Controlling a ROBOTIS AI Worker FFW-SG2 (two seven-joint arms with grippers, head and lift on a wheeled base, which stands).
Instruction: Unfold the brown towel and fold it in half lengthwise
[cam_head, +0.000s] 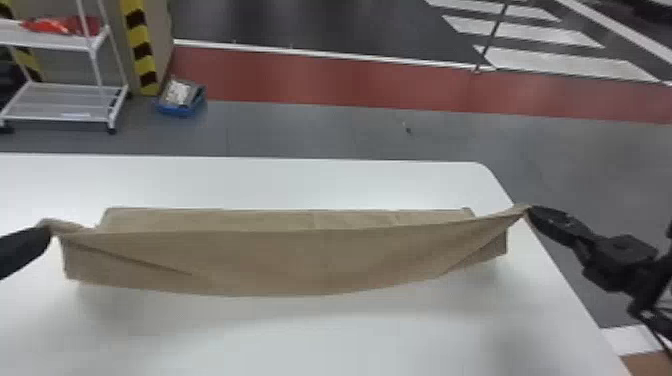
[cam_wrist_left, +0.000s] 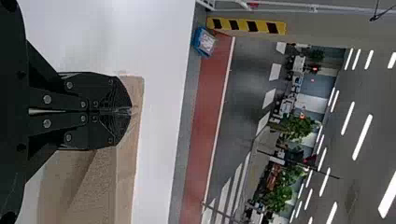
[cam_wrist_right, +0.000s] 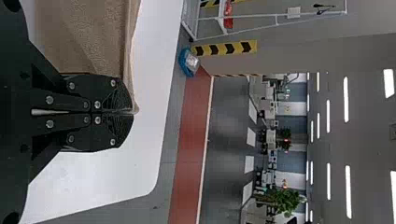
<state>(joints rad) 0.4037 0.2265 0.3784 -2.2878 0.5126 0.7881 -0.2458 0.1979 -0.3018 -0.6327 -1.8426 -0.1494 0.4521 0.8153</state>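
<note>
Tightly, one end of the brown towel is pinched by the left hand, and the other end is pinched by the right hand. In the left wrist view, the two flat fingers of the left hand are seen pressed together on the towel, with little wrinkles at the tips. In the right wrist view, the same tight pinch is seen on the right hand. By the head view, the whole stretch between them is shown: the towel is pulled long and wide over the white surface, and its front edge is curved. Another part is seen behind. Farther off, a cart and a blue box are seen. By the left wrist view, green plants and bright lights are shown too.
</note>
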